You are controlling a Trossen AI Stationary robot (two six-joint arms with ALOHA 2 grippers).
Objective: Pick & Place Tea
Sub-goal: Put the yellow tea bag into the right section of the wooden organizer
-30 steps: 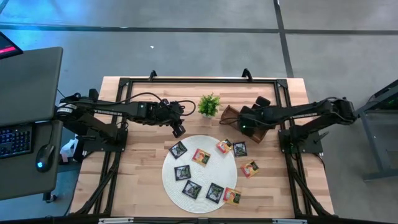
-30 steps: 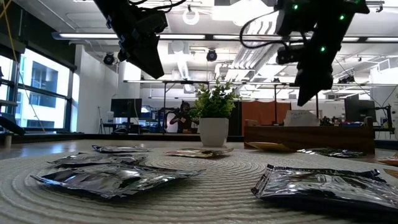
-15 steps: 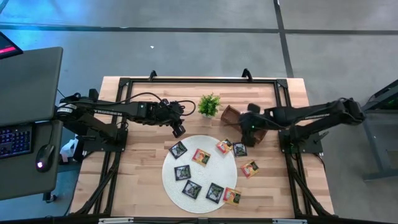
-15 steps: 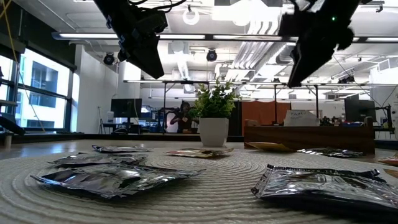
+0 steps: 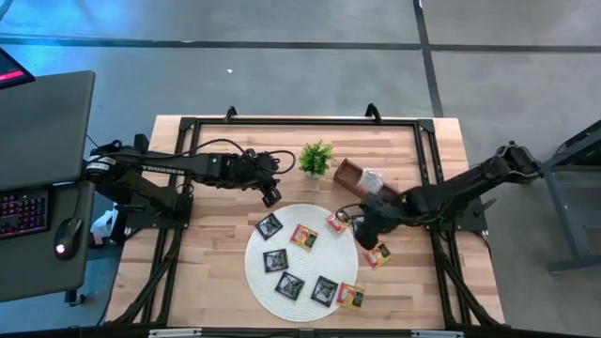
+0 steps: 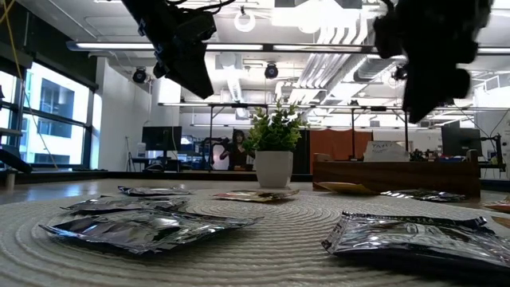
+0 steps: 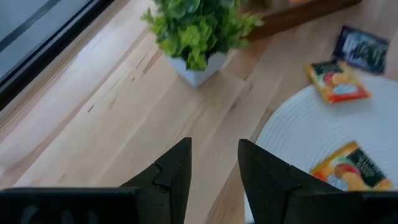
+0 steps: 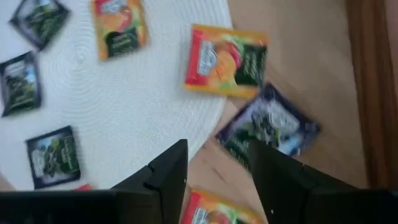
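Several flat square tea sachets lie on and beside a round white mat (image 5: 305,268): black ones (image 5: 269,226) (image 5: 325,291) and orange ones (image 5: 302,238) (image 5: 377,254). My right gripper (image 5: 366,233) (image 8: 214,168) hovers open above the mat's right edge. Below it in the right wrist view lie a dark sachet (image 8: 267,134) on the wood and an orange one (image 8: 227,60) half on the mat. My left gripper (image 5: 270,195) (image 7: 214,165) hangs open above the bare wood left of the potted plant (image 5: 315,158), touching nothing.
A brown wooden tray (image 5: 352,176) sits behind the mat at the right, with a pale sachet (image 5: 373,178) in it. The plant in its white pot (image 6: 273,167) stands left of the tray. A black frame (image 5: 300,122) runs along the table's far edge.
My right gripper has left the tray and swung toward the table's near edge and a little left. It now hangs over the sachets at the mat's right edge. The sachets have stayed where they were.
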